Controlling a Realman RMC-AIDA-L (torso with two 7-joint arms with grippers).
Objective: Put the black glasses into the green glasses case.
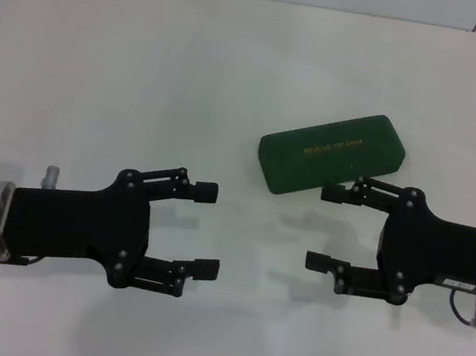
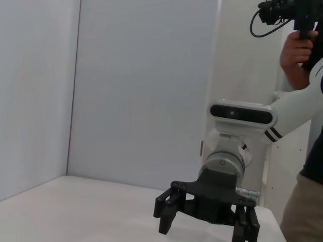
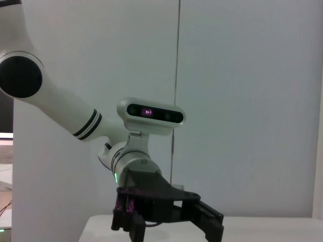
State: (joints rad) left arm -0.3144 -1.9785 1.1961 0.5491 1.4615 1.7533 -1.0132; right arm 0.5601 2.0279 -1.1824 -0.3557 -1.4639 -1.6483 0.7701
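Just beyond the spread-fingered right gripper [image 1: 326, 227], the closed green glasses case [image 1: 331, 153] lay slantwise, a short way from the equally spread left gripper [image 1: 207, 230]; no glasses showed.

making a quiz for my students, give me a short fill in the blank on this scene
1. The green glasses case lies on the white table with its lid ____.
2. The jaws of the left gripper are ____.
3. The gripper nearest the case is the ____ gripper.
4. The lettering on the case lid is ____ in colour.

Missing words: shut; open; right; gold
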